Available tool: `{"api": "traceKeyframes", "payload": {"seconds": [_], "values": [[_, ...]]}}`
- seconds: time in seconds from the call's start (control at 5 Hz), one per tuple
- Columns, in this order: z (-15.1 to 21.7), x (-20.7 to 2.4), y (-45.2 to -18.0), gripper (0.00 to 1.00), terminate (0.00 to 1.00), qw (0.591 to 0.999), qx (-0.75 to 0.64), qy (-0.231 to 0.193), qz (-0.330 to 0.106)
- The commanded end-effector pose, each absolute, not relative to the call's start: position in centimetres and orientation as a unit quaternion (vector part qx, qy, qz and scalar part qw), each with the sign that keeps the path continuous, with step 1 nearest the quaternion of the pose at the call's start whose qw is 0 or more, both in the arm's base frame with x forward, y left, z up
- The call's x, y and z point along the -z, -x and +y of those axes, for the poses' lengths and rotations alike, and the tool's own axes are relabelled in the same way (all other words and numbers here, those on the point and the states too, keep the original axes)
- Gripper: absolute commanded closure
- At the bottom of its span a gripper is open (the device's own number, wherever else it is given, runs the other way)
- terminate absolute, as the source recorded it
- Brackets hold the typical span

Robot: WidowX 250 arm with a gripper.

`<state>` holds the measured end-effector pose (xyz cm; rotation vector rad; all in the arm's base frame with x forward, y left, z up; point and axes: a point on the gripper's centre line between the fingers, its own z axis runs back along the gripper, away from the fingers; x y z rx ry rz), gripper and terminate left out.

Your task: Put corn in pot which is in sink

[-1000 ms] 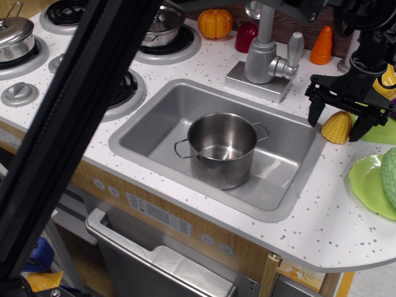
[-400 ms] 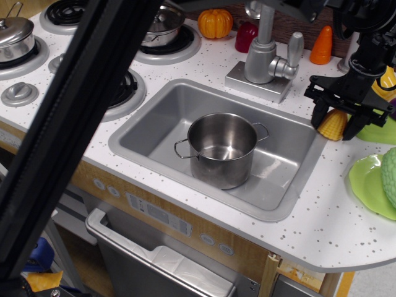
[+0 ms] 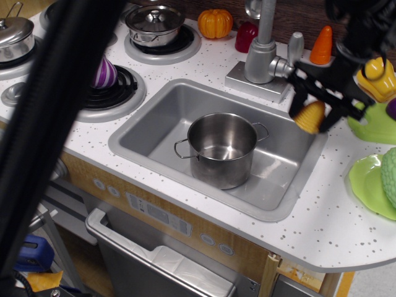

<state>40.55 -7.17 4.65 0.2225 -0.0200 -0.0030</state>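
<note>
The yellow ribbed corn (image 3: pixel 310 116) is held between the black fingers of my gripper (image 3: pixel 314 114), lifted off the counter above the sink's right rim. The gripper is shut on it. The shiny lidless steel pot (image 3: pixel 222 149) with two loop handles stands upright in the grey sink (image 3: pixel 148 127), to the left of and below the corn. The pot looks empty.
A grey faucet (image 3: pixel 264 54) stands behind the sink. An orange pumpkin (image 3: pixel 215 23), a red item (image 3: pixel 246 35) and an orange cone (image 3: pixel 322 44) line the back. Green plates (image 3: pixel 370 185) lie at right. Lidded pots (image 3: pixel 153 22) sit on the stove. A dark arm link (image 3: pixel 49 117) blocks the left.
My gripper closed on the corn, lifted it off the counter and moved it left toward the sink. The dark arm link in front shifted left, uncovering a purple striped item on the stove.
</note>
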Motion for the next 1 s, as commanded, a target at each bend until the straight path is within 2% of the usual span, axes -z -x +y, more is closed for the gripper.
{"api": "traceKeyframes", "payload": {"seconds": [0.0,0.4,0.6,0.8], "values": [[-2.8,-10.5,-39.5,1.0,0.0,0.994,0.009,-0.094,-0.053],[0.7,-10.6,-36.6,1.0,0.0,0.994,0.007,-0.09,-0.06],[1.1,-9.1,-35.7,1.0,0.0,0.995,-0.011,-0.077,-0.058],[1.2,-8.2,-35.5,1.0,1.0,0.994,-0.01,-0.08,-0.068]]}}
